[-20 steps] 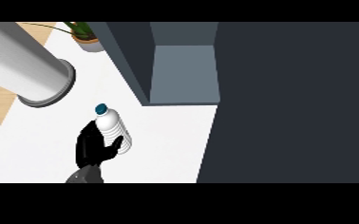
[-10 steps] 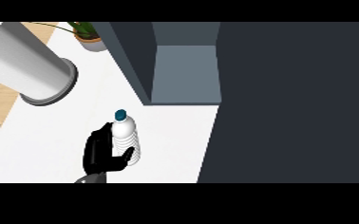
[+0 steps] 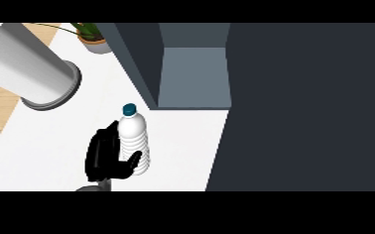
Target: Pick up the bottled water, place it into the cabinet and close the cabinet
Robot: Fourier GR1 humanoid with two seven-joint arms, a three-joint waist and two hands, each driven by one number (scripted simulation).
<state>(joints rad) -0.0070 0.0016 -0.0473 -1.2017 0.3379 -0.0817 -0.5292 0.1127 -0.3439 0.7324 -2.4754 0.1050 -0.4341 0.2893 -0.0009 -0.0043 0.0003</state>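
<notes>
**Hand wrapped on bottled water, short of the cabinet opening**

We see one black hand (image 3: 108, 154) entering from the lower edge of the head view, left of centre. Only a short stub of grey forearm shows beneath it at the frame's bottom. We cannot tell from this view alone which of the two arms it is. The hand sits to the left of the bottled water (image 3: 134, 141), its fingers curled round the lower body of the bottle, with one dark digit crossing the front near the base. We log this as grasping the bottle. No second hand shows.

The bottled water is a clear, whitish bottle with horizontal ribbing along its body and a dark teal cap at the top end. It appears elongated toward the upper part of the view, cap pointing toward the cabinet (image 3: 192, 74). We cannot tell whether its base touches the white counter (image 3: 44, 144) or is held above it.

The cabinet stands open just beyond the bottle: grey-blue inner floor visible, dark side wall on its left, and a broad dark panel filling the right of the view. The bottle's cap lies near the lower left corner of the opening, outside it.

A large grey cylinder (image 3: 36, 77) lies at upper left, and a potted plant (image 3: 92, 37) sits near the top edge.
</notes>
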